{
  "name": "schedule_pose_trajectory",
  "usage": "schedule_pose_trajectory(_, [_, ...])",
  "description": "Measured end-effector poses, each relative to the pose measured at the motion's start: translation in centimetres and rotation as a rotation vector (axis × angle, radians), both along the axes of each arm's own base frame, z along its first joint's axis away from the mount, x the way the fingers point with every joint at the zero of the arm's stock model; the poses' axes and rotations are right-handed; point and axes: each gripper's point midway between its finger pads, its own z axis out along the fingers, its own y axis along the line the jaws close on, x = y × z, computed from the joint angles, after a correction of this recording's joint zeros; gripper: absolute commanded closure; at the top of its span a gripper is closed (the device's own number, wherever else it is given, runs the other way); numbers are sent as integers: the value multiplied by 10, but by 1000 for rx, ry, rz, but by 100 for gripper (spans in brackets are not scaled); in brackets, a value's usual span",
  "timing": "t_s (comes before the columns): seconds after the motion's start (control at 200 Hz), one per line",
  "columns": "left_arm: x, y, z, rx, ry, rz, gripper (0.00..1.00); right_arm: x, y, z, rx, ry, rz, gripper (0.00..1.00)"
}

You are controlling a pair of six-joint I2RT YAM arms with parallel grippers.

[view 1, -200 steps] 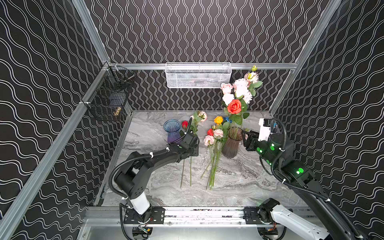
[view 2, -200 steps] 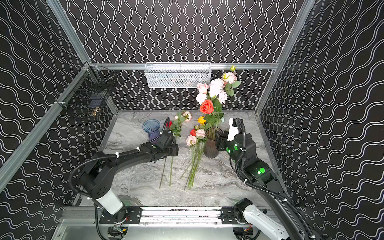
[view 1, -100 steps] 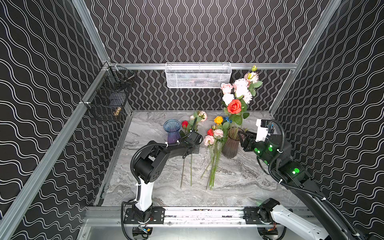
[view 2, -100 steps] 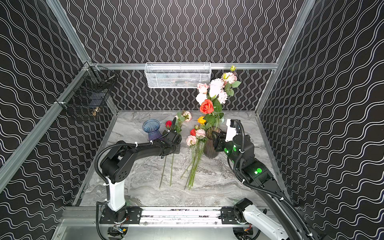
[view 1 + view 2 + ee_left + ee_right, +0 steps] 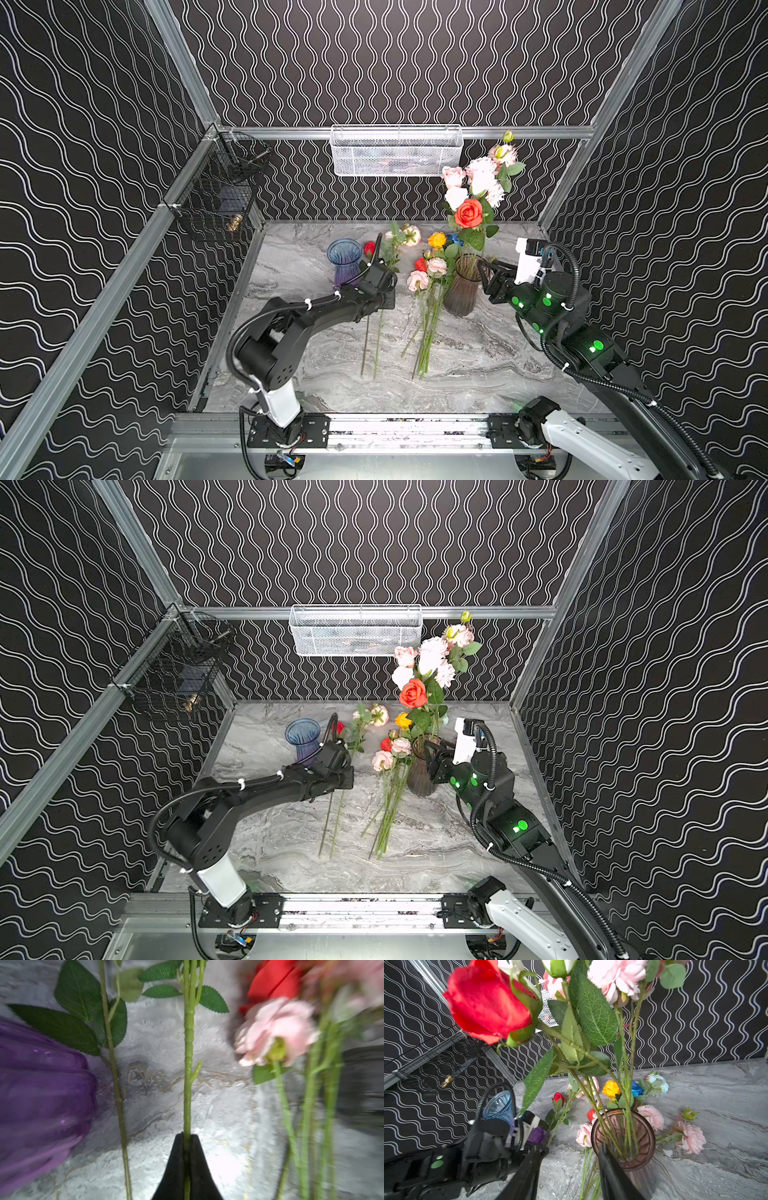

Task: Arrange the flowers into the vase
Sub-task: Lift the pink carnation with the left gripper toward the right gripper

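Two black left fingers (image 5: pixel 176 1169), seen from the left wrist, pressed together on a light green flower stem (image 5: pixel 188 1084) low over the grey marbled worktop (image 5: pixel 158 1047); lifted or lying, cannot tell. Just beside it, apart, a darker stem (image 5: pixel 116 1088) with serrated dark leaves, then a ribbed blue-to-purple glass vase (image 5: pixel 41 1095). On the far side, blurred: a pale pink bloom (image 5: pixel 276 1030), a red bloom (image 5: pixel 274 980), more green stems.

From the right wrist: two dark right fingers (image 5: pixel 612 1176), spread apart, gripping nothing. One fingertip overlapping the near rim of a ribbed smoky-brown glass vase (image 5: pixel 650 1147); touching or not, cannot tell. Standing in that vase: a large red rose (image 5: pixel 488 1001), pale pink blooms (image 5: pixel 616 976), leafy stems. Lying loose on the worktop around it: pink peony (image 5: pixel 691 1136), yellow rose (image 5: pixel 610 1088), blue rose (image 5: pixel 636 1088), small red rose (image 5: pixel 558 1097).

In both top views: smoky-brown glass vase upright right of centre, tall bouquet rising from it. Just left of it, a bundle of loose flowers (image 5: pixel 428 316) flat on the worktop, heads toward the back wall. Further left, two separate stems side by side under the left arm (image 5: pixel 324 309), the light green one ending in a pink-white head (image 5: pixel 410 236) near the blue-to-purple glass vase. Right fingers just beside the brown vase's rim, on its right. White mesh basket (image 5: pixel 397 151) on the back rail, black wire basket (image 5: pixel 216 199) on the left rail.
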Motion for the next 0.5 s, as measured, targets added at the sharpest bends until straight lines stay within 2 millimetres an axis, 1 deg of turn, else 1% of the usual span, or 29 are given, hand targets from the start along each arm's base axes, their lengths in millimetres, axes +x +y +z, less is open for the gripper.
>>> schedule_pose_trajectory(0.085, [-8,1,21,-69,-37,3,100,-1,3,4,11,-12,18,53])
schedule_pose_trajectory(0.24, [-24,2,67,-211,-122,-9,100,-7,11,13,34,-30,72,51])
schedule_pose_trajectory(0.385, [-49,3,106,-366,-228,-65,100,-13,21,26,59,-56,143,46])
schedule_pose_trajectory(0.44, [-63,4,120,-421,-298,-91,100,-14,26,28,61,-53,169,46])
schedule_pose_trajectory(0.501, [-79,2,134,-490,-375,-139,100,-15,33,39,71,-63,201,44])
